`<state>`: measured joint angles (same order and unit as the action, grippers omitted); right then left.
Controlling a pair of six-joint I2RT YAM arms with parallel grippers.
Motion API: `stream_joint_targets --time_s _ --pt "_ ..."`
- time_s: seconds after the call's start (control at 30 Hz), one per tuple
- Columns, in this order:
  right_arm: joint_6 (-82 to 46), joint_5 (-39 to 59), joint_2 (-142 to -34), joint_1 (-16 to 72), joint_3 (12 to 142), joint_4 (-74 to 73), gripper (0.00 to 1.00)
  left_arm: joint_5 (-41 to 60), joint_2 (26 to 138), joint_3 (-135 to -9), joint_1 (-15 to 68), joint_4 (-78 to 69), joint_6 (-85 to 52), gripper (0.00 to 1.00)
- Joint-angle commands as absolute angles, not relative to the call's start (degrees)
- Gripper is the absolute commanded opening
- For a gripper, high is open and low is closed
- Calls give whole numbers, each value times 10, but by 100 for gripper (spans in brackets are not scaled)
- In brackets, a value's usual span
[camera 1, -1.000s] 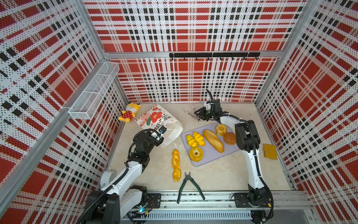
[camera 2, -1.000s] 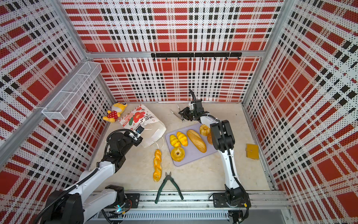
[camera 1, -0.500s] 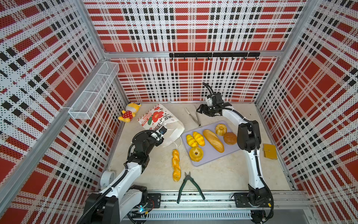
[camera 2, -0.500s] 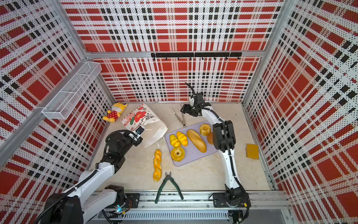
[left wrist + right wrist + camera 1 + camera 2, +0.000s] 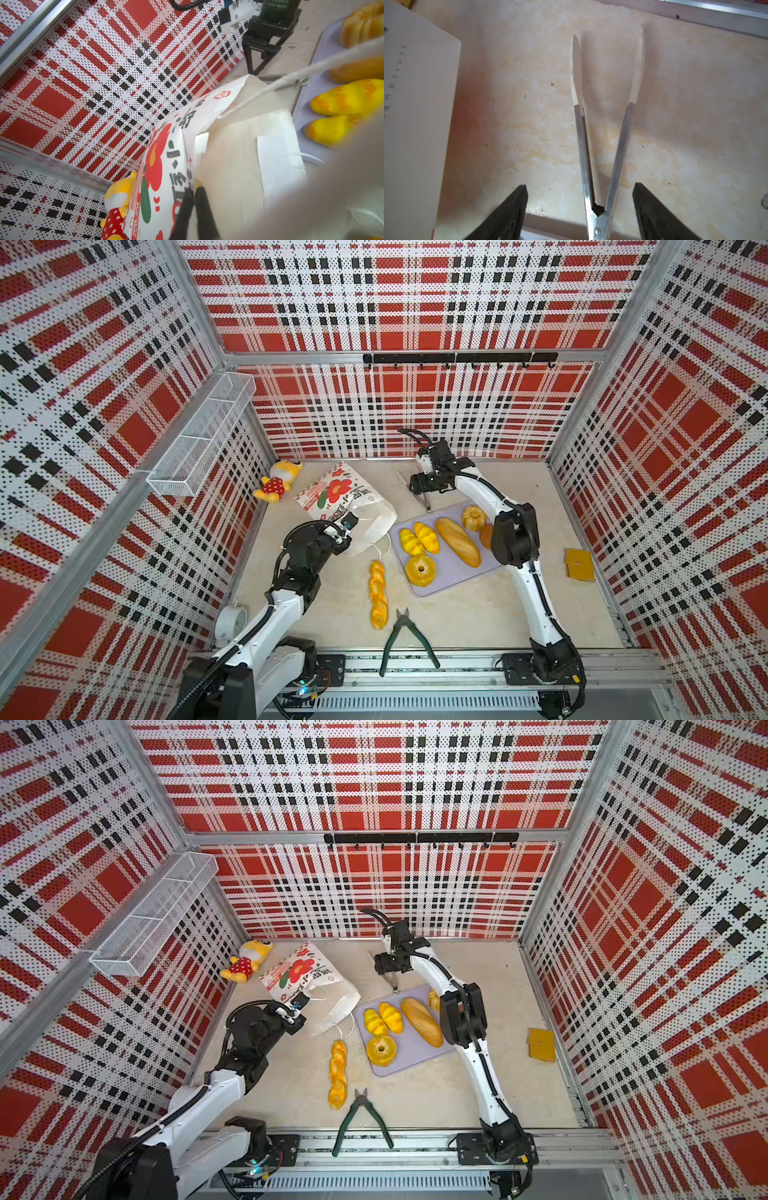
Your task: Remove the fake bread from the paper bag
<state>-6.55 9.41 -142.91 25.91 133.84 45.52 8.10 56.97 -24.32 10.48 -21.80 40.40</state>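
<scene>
The left gripper (image 5: 194,191) has its two black fingers (image 5: 185,207) pressed together on the rim of the white paper bag with red flower prints and cord handles (image 5: 340,497). The bag lies on its side, and its mouth faces the flat lilac tray (image 5: 449,576).

The right gripper (image 5: 579,188) hangs low over the table with its fingers (image 5: 508,212) wide apart and holds nothing. A pair of thin metal tongs (image 5: 620,145) lies between these fingers. The hinge of the tongs is near the fingertips and the two blades point away from them.

Most of the fake bread is out of the bag. The long brown loaf (image 5: 457,541), two yellow croissants (image 5: 417,537), the yellow ring (image 5: 420,569) and the fluted cake (image 5: 473,517) rest on the tray, in front of the right fingers and well apart from them. The twisted braid (image 5: 378,593) lies on the table, near the left arm.

I judge that the step in hand concerns the tongs, while the left fingers keep the bag mouth lifted. If the tongs are to be taken up, the next move calls for closing squarely on both metal arms near the hinge, so that they do not slide. In the left wrist view the inside of the bag looks flat, and I cannot tell if bread remains there.
</scene>
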Motion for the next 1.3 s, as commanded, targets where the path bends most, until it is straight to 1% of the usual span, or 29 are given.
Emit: stream_joint_targets --time_s 0.0,0.2,0.3,0.43,0.57,0.67,0.8,0.97,1.13,1.27 --pt "-46 67 -1458 261 1355 484 81 78 558 -233 107 -230 408 0" --pt "-44 51 -1481 270 1364 496 77 76 560 -230 107 -230 406 0" --pt "-39 52 -1500 273 1383 502 72 76 559 -230 107 -231 405 0" --pt "-31 42 -1519 279 1409 504 68 73 557 -229 107 -231 404 0" --pt "-30 33 -1524 282 1413 486 65 73 556 -229 106 -231 404 0" --pt "-26 22 -1527 286 1415 477 60 73 556 -228 107 -231 403 0" --pt "-24 12 -1529 290 1410 469 50 73 557 -228 107 -231 402 0" --pt "-24 5 -1502 291 1367 436 24 73 558 -229 106 -231 403 0" --pt "-27 8 -1447 292 1315 400 14 72 560 -229 105 -231 403 0" --pt "-34 31 -1382 291 1264 384 14 75 566 -235 105 -231 402 0"
